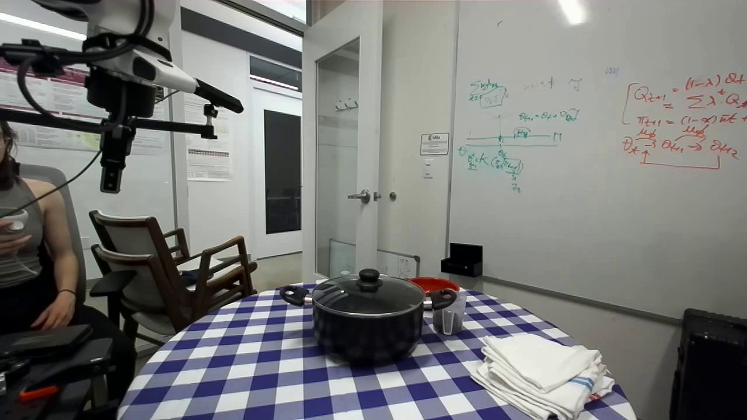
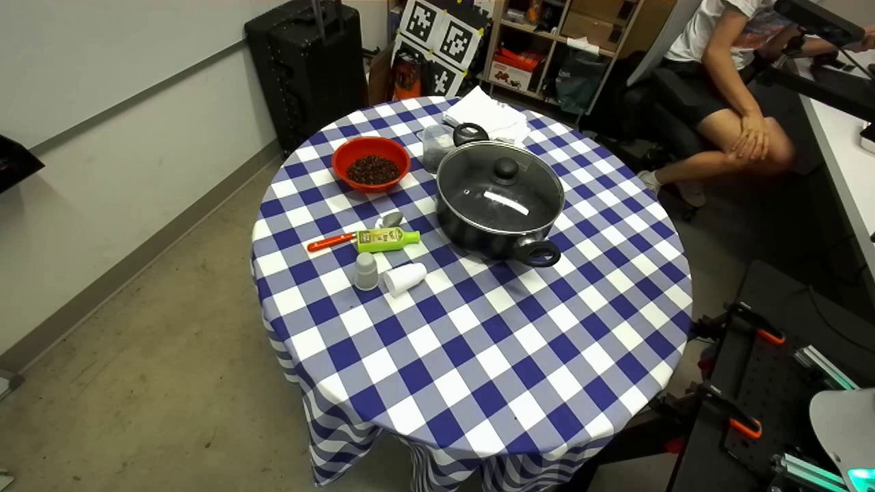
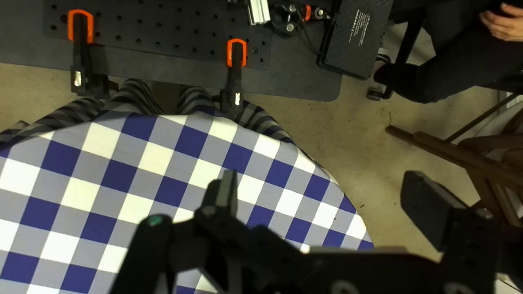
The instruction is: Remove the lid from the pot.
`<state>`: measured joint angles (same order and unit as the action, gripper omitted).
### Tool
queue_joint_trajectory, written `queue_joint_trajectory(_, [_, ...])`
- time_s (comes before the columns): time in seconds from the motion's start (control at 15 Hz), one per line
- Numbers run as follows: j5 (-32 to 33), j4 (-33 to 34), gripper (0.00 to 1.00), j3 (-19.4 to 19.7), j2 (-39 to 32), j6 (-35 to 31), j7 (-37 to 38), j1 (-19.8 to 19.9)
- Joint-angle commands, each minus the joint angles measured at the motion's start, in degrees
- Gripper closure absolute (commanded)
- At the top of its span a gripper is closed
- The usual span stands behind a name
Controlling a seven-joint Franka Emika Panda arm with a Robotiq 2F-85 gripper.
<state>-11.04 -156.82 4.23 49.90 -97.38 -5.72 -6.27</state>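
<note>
The black pot (image 1: 367, 338) stands on the checked table, and it also shows in an exterior view from above (image 2: 472, 232). The dark glass lid (image 1: 373, 296) with its black knob (image 1: 369, 279) sits on the pot and covers it; the lid (image 2: 478, 184) and knob (image 2: 506, 169) show in both exterior views. My gripper (image 1: 111, 188) hangs high, well apart from the pot, fingers down. In the wrist view my gripper (image 3: 320, 183) has its fingers wide apart with nothing between them. The pot and lid are out of the wrist view.
A red bowl (image 2: 369, 183) of dark bits and a clear cup (image 1: 449, 315) stand beside the pot. Folded white towels (image 1: 543, 367), a green bottle (image 2: 388, 240), a grey shaker (image 2: 366, 272) and a tipped white cup (image 2: 405, 278) lie around. Orange-tipped clamps (image 3: 237, 53) hold the robot's bench edge.
</note>
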Motion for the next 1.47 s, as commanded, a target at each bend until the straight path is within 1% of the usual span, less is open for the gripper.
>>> queue_joint_trajectory(0.0, [-0.6,0.1,0.00,-0.9,-0.1,0.2,-0.7,1.2])
queue_joint_trajectory(0.27, [-0.3,0.5,0.00,-1.6,-2.5,-2.2,-0.4,1.5])
queue_joint_trajectory(0.6, [0.2,1.8,0.00,-2.4,-9.2,-10.8,-0.3,1.8])
queue_joint_trajectory(0.8, [0.6,3.4,0.00,-3.4,-14.2,-15.9,1.5,2.3])
queue_joint_trajectory(1.07, [2.5,8.7,0.00,-4.8,-22.3,-20.4,3.5,3.3])
queue_joint_trajectory(1.2, [3.4,12.6,0.00,-4.8,-26.3,-20.8,3.6,3.6])
queue_joint_trajectory(1.4, [4.5,19.4,0.00,-4.4,-32.6,-19.6,2.4,3.5])
